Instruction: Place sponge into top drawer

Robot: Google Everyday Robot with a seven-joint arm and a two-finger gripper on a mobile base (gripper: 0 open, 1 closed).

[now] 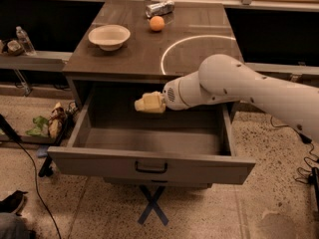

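Seemingly yellow claw (145, 103) over grey-brown drawer (199, 169)

**Tabletop roll call**

Dark wooden table (129, 63), pale bowl (109, 36) near its left side. Right of the bowl and slightly farther back sits an orange ball (157, 23), with a crumpled silver item (160, 7) behind it. A white circle (172, 49) is marked right of the bowl. The gripper (149, 103) hangs nearer than the bowl, below the tabletop, over the open top drawer (149, 166).
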